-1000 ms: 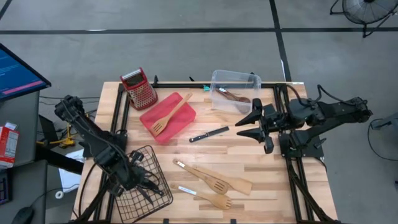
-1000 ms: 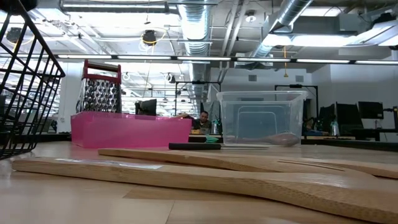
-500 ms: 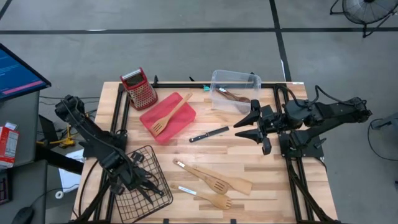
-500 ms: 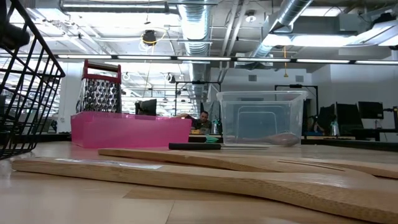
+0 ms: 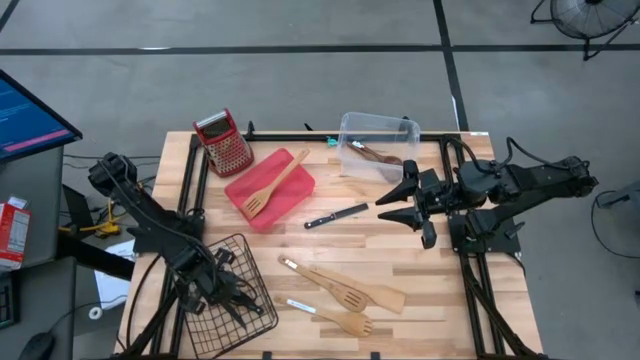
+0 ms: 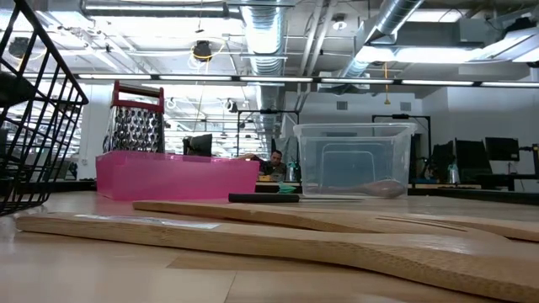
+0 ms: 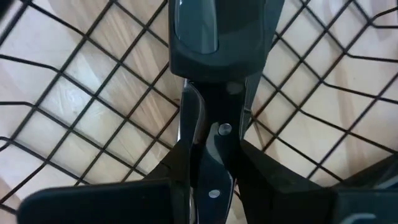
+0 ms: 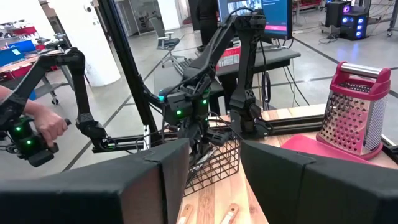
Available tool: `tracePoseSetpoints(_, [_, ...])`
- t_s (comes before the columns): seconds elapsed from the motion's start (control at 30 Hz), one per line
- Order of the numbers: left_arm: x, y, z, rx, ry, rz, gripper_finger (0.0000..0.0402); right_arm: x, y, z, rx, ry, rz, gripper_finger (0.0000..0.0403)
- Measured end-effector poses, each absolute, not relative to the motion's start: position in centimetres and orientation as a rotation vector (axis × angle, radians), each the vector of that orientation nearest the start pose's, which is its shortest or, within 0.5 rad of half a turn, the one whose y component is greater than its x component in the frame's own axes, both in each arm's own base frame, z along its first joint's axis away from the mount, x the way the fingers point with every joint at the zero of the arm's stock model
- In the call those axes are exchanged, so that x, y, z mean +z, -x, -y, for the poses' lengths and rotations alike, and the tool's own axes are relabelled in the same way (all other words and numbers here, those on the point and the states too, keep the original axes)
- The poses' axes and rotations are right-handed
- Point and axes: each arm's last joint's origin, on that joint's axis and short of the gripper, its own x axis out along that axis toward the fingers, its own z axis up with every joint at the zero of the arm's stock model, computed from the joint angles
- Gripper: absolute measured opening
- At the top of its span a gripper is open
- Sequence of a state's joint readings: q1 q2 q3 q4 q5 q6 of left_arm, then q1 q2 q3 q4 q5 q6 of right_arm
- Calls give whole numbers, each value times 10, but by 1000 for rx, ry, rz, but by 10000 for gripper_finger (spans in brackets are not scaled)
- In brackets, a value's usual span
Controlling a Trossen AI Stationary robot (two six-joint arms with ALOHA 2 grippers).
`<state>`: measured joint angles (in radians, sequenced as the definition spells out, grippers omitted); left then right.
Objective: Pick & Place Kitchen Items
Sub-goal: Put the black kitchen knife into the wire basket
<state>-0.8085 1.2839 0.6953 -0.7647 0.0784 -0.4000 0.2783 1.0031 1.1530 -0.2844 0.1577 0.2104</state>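
On the wooden table [image 5: 400, 260], our left gripper [image 5: 222, 287] clamps a knife [image 7: 211, 155] inside the wire basket [image 5: 255, 305], lower left. Our right gripper [image 5: 390, 205] hangs open, right of centre.

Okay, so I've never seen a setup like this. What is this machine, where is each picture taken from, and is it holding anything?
It is a robot with two dark arms at a wooden table, each ending in two fingers. One camera looks straight down, one sits at table-top height, and one rides on each wrist.

The left gripper is inside the black wire basket, its fingers shut on a black-handled knife. The right gripper hovers open beside the clear plastic container.

Another black-handled knife and two wooden slotted turners lie on the table. A third turner lies in the flat red tray, beside a red-topped metal grater.
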Motion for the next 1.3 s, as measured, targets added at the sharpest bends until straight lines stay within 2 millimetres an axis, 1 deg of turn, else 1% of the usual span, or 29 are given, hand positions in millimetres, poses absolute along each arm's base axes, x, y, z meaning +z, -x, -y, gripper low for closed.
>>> tracePoseSetpoints(0.17, [170,-139,144,-436,-156,-1420,65,409,-200,-52,108,-181,-144,159])
tracePoseSetpoints(0.3, [170,-140,144,-443,-161,-1410,67,409,-200,-53,108,-181,-144,159])
tracePoseSetpoints(0.43, [170,-140,145,-451,-159,-1399,90,409,-200,-53,109,-181,-144,159])
tracePoseSetpoints(0.5, [170,-140,145,-452,-160,-1398,96,409,-200,-53,109,-181,-144,159])
tracePoseSetpoints(0.7, [170,-141,145,-454,-156,-1391,84,409,-200,-53,110,-181,-144,160])
tracePoseSetpoints(0.8, [171,-142,146,-439,-163,-1368,88,409,-200,-53,110,-184,-144,165])
tracePoseSetpoints(0.9, [171,-143,146,-434,-161,-1354,108,409,-200,-53,106,-228,-146,176])
tracePoseSetpoints(1.07, [174,-146,149,-398,-90,-1345,162,409,-200,-53,105,-241,-147,214])
tracePoseSetpoints(1.2, [185,-151,154,-397,-43,-1313,211,409,-200,-53,104,-241,-147,244])
tracePoseSetpoints(1.3, [198,-156,160,-423,-13,-1282,238,409,-200,-53,104,-241,-147,253])
